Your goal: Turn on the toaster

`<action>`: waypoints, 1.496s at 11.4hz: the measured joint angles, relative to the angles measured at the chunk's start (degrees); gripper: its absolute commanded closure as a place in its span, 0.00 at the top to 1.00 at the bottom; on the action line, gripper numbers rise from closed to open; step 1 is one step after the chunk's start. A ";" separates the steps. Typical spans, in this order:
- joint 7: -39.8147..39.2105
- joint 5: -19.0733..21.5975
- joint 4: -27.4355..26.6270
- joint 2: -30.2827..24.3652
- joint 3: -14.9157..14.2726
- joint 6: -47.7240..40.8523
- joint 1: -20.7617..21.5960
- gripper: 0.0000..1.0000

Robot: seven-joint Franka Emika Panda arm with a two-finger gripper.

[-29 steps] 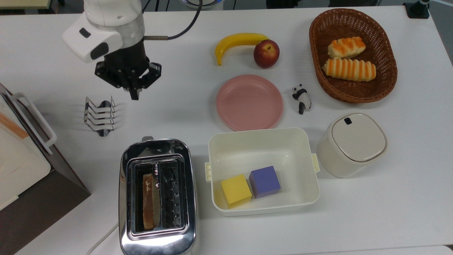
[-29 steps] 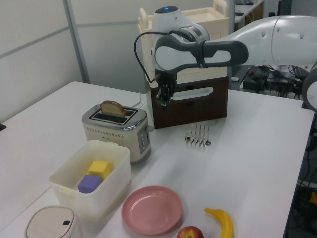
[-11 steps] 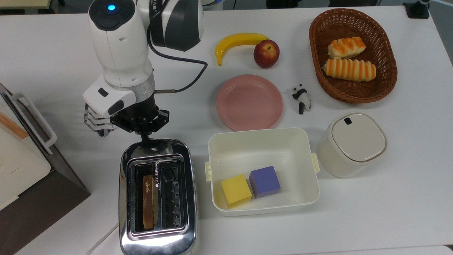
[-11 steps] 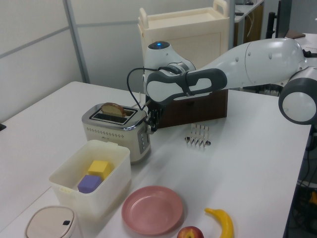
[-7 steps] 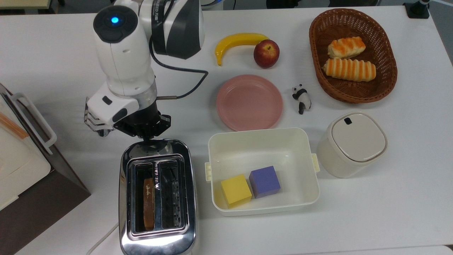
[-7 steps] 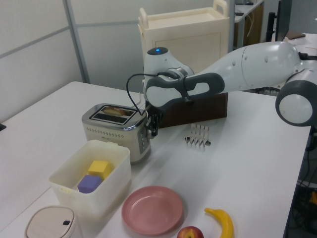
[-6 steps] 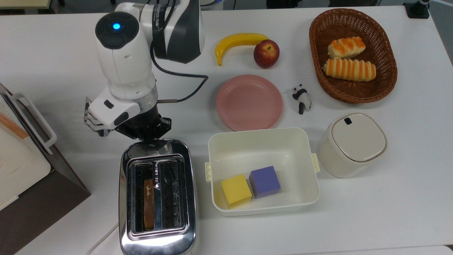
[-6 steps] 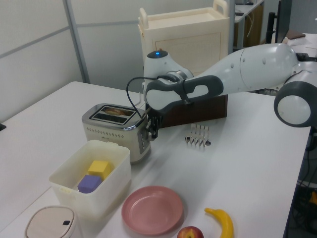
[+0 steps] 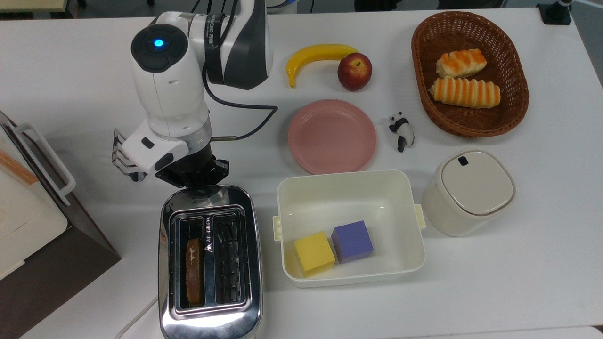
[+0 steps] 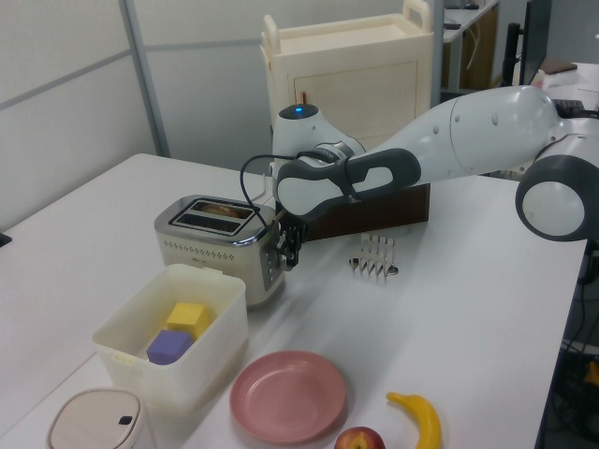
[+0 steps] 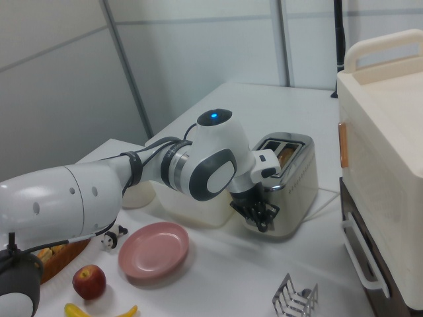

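Gripper has come down along the lever end of the toaster over the last second or so. 2.6 s back it hung high beside the wire toast rack; now it's pressed low against the toaster's end face, well below the top edge in the left view.

Change that matters: the bread slice stood proud of its slot 1.0 s ago. By 0.6 s ago it had sunk, and now it sits fully down inside, only its top edge showing in the top view. So the carriage has gone down with the gripper; I read that as the lever being pushed to, or near, the bottom of its travel.

Gripper state: closed, with nothing held between the fingers. The lever itself is hidden behind the gripper.

Location: the toaster stands on the tabletop directly beneath and just past the gripper, touching or nearly touching it at the end face. The toast rack is just beside the gripper on the other side.

Judgement: the press looks essentially done. Open question is whether the carriage has latched. Risk: if it hasn't, the bread pops back up on release.
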 measured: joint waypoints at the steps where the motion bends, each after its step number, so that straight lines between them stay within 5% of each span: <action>1: 0.00 0.01 0.05 -0.10 -0.01 0.18 -0.03 0.00; 7: 0.00 0.81 1.47 -5.14 -0.01 -0.69 -0.04 0.03; 10: 0.00 0.86 1.58 -8.19 -0.05 -5.49 -0.11 0.15; 12: 0.00 0.86 1.64 -10.40 -0.20 -9.44 -0.28 0.30; 14: 0.00 0.85 1.67 -12.69 -0.28 -12.76 -0.39 0.89; 15: 0.00 0.85 1.72 -13.58 -0.28 -14.19 -0.39 1.00; 17: 0.00 0.85 1.93 -14.68 -0.28 -18.91 -0.39 1.00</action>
